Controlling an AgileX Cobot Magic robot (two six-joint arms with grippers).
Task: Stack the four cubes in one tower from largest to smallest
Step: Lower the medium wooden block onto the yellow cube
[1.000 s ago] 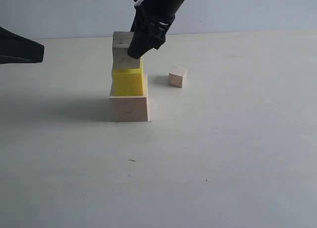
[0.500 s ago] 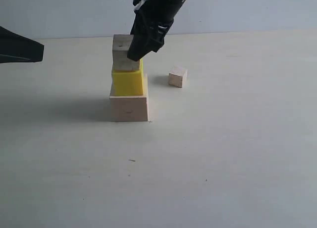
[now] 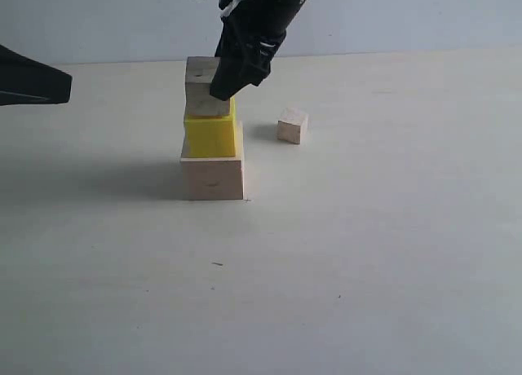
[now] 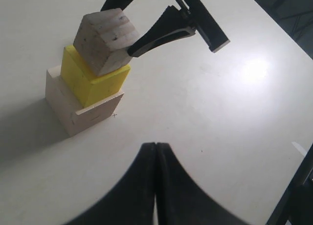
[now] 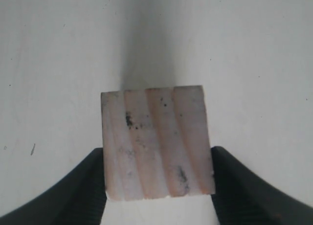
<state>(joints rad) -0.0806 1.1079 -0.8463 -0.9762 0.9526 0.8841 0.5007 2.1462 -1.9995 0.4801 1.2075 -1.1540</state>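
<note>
The largest pale wood cube (image 3: 212, 176) stands on the table with the bright yellow cube (image 3: 210, 135) on top of it. My right gripper (image 3: 220, 88) is shut on a smaller grainy wood cube (image 3: 201, 85), which it holds on the yellow cube's top, slightly askew. In the right wrist view this cube (image 5: 157, 137) fills the gap between both fingers. In the left wrist view it (image 4: 104, 39) tilts over the yellow cube (image 4: 87, 83) and the big cube (image 4: 73, 107). The smallest cube (image 3: 292, 125) lies apart on the table to the right. My left gripper (image 4: 155, 146) is shut on nothing.
The left arm (image 3: 33, 80) hovers at the far left of the exterior view, well away from the stack. A pale wall runs along the table's far edge (image 3: 391, 52).
My right gripper has lowered the grainy cube a little onto the yellow cube over the last second. The left arm and the smallest cube have not moved.
</note>
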